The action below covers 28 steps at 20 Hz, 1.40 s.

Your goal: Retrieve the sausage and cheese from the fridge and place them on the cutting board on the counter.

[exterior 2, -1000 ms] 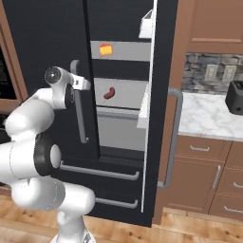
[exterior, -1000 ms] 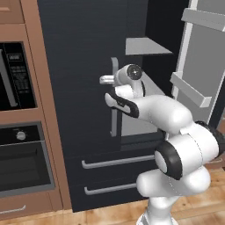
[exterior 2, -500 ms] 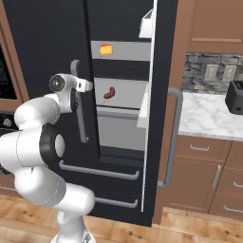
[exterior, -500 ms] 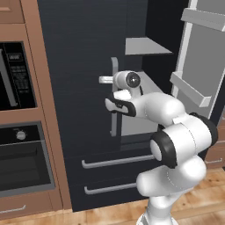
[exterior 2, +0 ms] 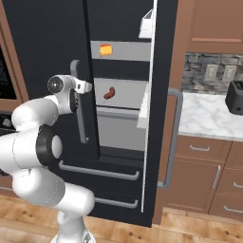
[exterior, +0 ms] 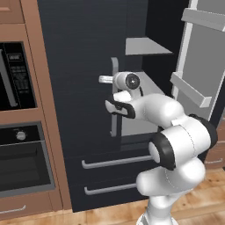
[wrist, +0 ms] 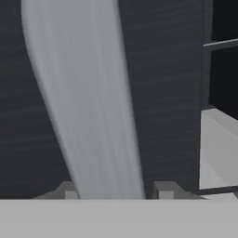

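Note:
The black fridge (exterior: 79,66) has its right door (exterior 2: 163,118) swung open and its left door closed. On grey shelves inside lie the dark red sausage (exterior 2: 109,92) and, one shelf up, the orange cheese (exterior 2: 106,49). My gripper (wrist: 116,190) is shut on the left door's grey vertical handle (wrist: 93,102), with a fingertip (wrist: 67,189) on each side of the bar. From the base views the gripper (exterior: 113,80) (exterior 2: 88,87) meets the handle (exterior 2: 78,109) near its upper part. The cutting board is out of view.
Brown-framed wall ovens (exterior: 17,132) stand left of the fridge. To the right is a wall counter (exterior 2: 213,118) with a dark toaster (exterior 2: 235,97) and brown cabinets below. Two fridge drawers (exterior: 114,176) with bar pulls sit under the doors.
The hand has moved forward to the left door's handle, and its fingers have closed around the bar. The sausage and cheese have not moved.

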Motion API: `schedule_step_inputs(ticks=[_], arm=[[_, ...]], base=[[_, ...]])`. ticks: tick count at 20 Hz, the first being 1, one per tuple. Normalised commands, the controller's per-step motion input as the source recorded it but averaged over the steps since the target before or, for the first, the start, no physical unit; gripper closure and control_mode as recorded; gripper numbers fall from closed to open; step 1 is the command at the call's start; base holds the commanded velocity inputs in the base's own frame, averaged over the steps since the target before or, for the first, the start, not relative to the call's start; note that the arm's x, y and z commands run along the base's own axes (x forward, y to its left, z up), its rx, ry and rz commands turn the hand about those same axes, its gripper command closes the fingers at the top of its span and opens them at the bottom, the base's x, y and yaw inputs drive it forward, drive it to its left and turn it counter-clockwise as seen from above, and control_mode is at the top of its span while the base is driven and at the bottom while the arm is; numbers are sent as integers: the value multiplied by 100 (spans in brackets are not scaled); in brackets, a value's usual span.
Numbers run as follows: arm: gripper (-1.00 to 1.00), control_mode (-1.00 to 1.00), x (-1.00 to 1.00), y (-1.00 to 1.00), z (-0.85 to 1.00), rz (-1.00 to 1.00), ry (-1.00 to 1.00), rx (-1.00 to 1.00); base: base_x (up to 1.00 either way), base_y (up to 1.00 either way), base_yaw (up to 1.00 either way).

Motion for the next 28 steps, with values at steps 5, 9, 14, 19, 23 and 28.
schedule_step_inputs(ticks=[5,9,14,19,23,28], arm=[[100,-100,-78,13,9,-17,-2,0],[100,-100,-100,6,8,-18,-5,-1],[100,-100,-100,22,1,-18,-9,-2],[100,-100,-100,45,0,-30,-6,-1],[-100,-100,-90,61,0,-26,0,-5],[-100,-100,-15,40,0,-16,0,-2]], base=[[0,0,0],[0,0,0],[0,0,0],[0,0,0],[0,0,0],[0,0,0]])
